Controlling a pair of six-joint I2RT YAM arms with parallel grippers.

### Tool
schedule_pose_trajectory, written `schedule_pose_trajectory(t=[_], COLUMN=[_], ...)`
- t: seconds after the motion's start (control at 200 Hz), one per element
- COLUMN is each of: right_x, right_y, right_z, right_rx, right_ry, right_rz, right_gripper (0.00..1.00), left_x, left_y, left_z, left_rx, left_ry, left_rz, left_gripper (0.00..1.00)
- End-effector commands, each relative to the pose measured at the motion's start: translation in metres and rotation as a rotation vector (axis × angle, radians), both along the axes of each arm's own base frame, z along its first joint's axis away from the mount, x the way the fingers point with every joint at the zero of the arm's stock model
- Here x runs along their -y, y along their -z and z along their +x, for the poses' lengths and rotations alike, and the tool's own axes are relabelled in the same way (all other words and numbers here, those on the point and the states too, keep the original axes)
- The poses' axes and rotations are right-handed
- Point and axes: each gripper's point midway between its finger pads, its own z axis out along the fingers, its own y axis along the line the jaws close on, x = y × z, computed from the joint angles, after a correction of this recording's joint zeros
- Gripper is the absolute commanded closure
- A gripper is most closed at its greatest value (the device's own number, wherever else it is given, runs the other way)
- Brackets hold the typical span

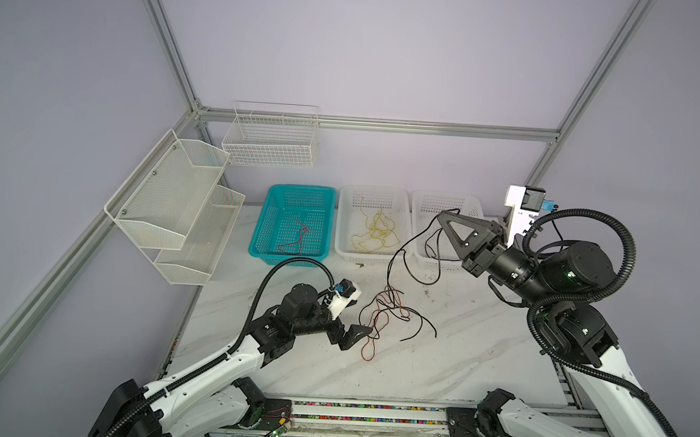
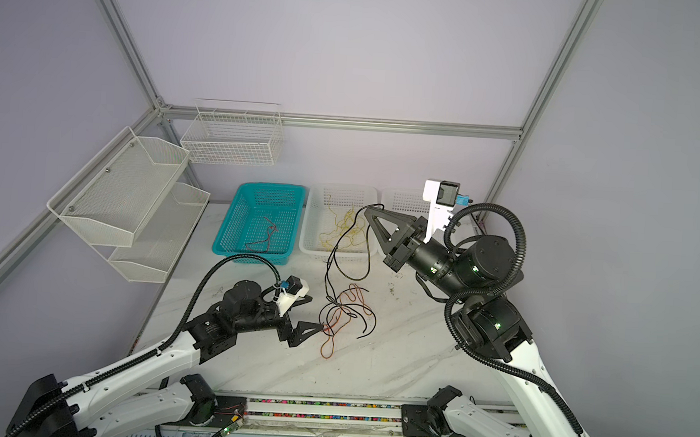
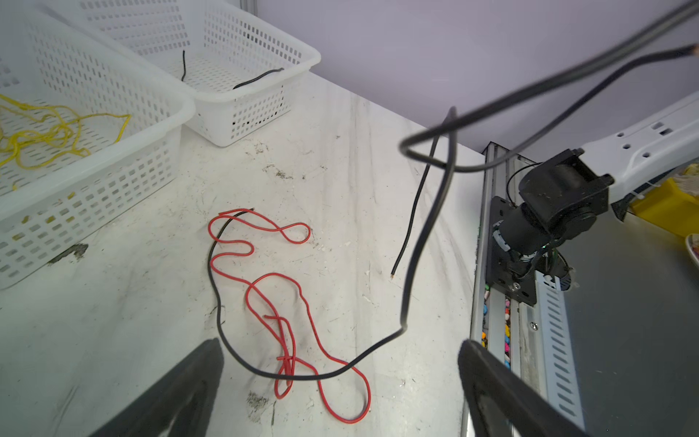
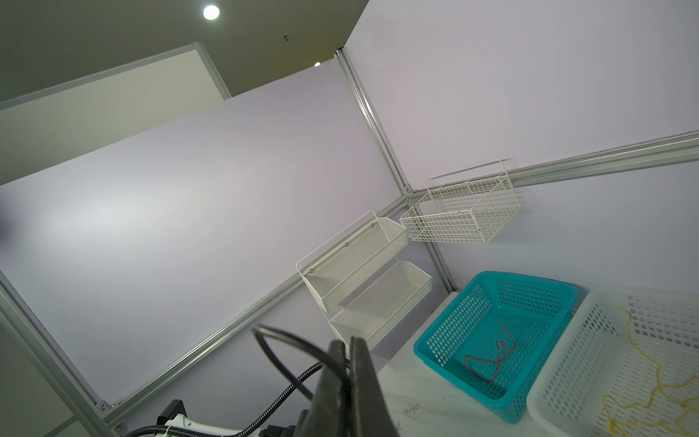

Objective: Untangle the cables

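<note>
Clamps the right pincer (image 1: 444, 218) fully shut on one black cable (image 1: 389, 272), raised above the white baskets (image 1: 373, 189), likely to draw it out of the tangle (image 1: 384, 313) of red-orange and black cables lying on the desk (image 1: 477, 360). Holds the left pincer (image 3: 340, 344) wide open and empty, low beside that tangle, probably ready to pin it. Presents a scuffed marble-pattern surface, lilac walls, aluminium framing and wall-mounted wire racks (image 1: 174, 200).

Cables (image 1: 377, 229) lie in the middle basket (image 1: 374, 188), flanked by the left basket (image 1: 261, 222), holding one cable (image 1: 299, 238), and the right basket (image 1: 445, 194). Before it, on the table (image 1: 456, 359), lies a cable tangle (image 1: 386, 309).
</note>
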Motion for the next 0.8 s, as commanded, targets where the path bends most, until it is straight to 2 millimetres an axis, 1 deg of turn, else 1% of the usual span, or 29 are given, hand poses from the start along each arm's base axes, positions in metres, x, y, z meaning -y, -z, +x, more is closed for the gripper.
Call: schedule_pose_trajectory(t=[0.0,0.105,0.185,0.355,0.515,0.67,0.795], right_x=[0.006,0.004,0.003,0.005,0.006,0.008,0.009], right_y=[-0.022,-0.024,-0.027,-0.031,-0.037,-0.045,-0.051], right_z=[-0.016,-0.018,-0.02,-0.022,-0.024,-0.024,-0.029], right_rx=[0.06,0.064,0.073,0.084,0.096,0.113,0.131], right_ry=[-0.029,-0.047,-0.06,-0.056,-0.059,-0.051,-0.07], right_rz=[0.05,0.057,0.059,0.064,0.076,0.089,0.11], right_gripper=[1.0,1.0,1.0,1.0,1.0,1.0,1.0], left_x=[0.011,0.013,0.017,0.021,0.024,0.027,0.031], left_y=[-0.061,-0.061,-0.059,-0.05,-0.039,-0.03,-0.024], left_z=[-0.011,-0.02,-0.022,-0.021,-0.027,-0.031,-0.031], left_rx=[0.152,0.167,0.156,0.134,0.092,0.045,0.012], left_ry=[0.096,0.143,0.17,0.197,0.233,0.266,0.28], left_rz=[-0.155,-0.18,-0.18,-0.16,-0.149,-0.14,-0.131], left_gripper=[0.03,0.03,0.07,0.17,0.24,0.37,0.38])
